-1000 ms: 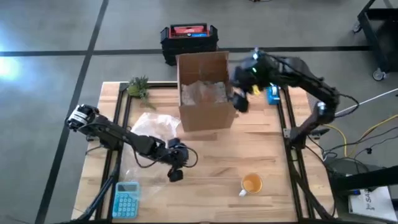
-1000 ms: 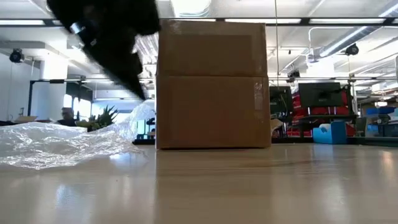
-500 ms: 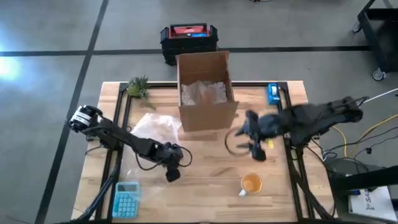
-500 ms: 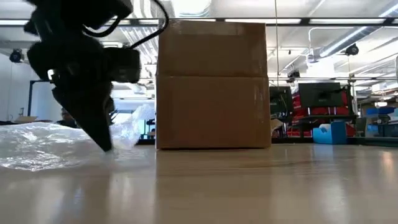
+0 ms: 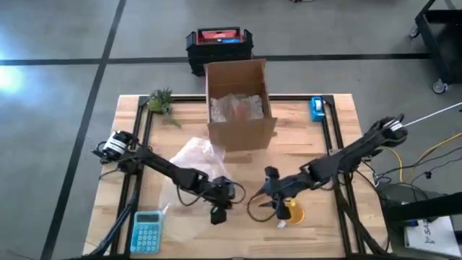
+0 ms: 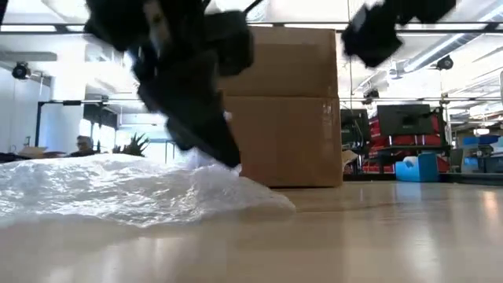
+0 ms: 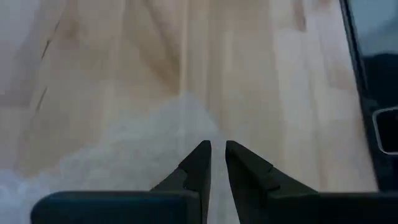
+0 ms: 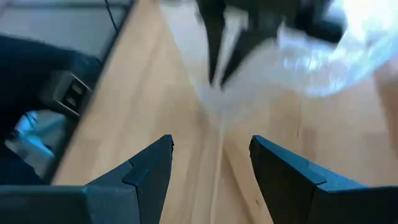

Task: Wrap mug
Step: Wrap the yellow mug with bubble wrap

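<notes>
Your left gripper (image 5: 219, 209) sits low at the front centre of the pale wooden table (image 5: 317, 155), its fingers pinched almost together on a corner of the crinkled clear bubble-wrap sheet (image 5: 193, 155) — in the left wrist view the film lies right at the fingertips (image 7: 204, 152). The small orange ceramic mug (image 5: 292, 212) stands upright on the table's front right part, just beside your right gripper (image 5: 268, 193), whose fingers are spread wide and hold nothing. Expect the sheet to be feather-light, limp and slippery: it will bunch and trail, and could slide out of a shallow pinch, so grip well in from the edge. The mug is rigid, heavier and breakable — I'd take it across the rim or body, squarely, not by the handle. The open brown cardboard box (image 5: 238, 108) stands behind, well apart.
</notes>
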Motion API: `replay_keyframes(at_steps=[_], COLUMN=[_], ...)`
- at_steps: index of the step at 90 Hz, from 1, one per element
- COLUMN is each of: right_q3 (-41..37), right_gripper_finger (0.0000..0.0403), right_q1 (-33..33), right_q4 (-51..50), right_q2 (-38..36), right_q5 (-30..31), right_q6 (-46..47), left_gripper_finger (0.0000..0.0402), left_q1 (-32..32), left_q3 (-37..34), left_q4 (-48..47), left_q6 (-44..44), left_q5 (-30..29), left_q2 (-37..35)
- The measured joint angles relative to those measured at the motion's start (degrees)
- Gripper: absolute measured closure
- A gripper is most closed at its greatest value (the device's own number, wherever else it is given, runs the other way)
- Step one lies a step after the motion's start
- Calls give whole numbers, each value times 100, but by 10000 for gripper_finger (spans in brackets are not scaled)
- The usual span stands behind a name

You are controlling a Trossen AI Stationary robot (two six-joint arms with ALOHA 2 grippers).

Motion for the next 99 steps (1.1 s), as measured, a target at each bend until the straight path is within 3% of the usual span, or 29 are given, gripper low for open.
replay_keyframes(at_steps=[13,24,41,63,72,81,94,99], right_q3=[177,375,746,867,867,867,867,867], right_gripper_finger=[204,204,203,203,203,204,204,203], right_q1=[-13,-31,-94,-144,-184,-182,-201,-213], right_q4=[200,444,455,399,389,390,389,389], right_q2=[664,1209,1877,2052,2050,2048,2047,2044], right_q5=[60,271,293,409,487,561,560,563], right_q6=[-120,-367,-470,-476,-474,-474,-474,-477], left_gripper_finger=[365,365,343,228,208,239,366,386], left_q1=[-54,-203,-363,-360,-358,-350,-370,-419], left_q3=[668,798,216,-610,-685,-686,-495,-392], left_q4=[-1912,-2575,-1860,-658,-563,-502,-594,-775], left_q6=[3,-152,-555,-706,-745,-711,-692,-625], left_q5=[-463,-981,-1064,-1222,-1603,-1616,-1411,-1396], left_q2=[-99,-200,-197,-104,68,203,168,77])
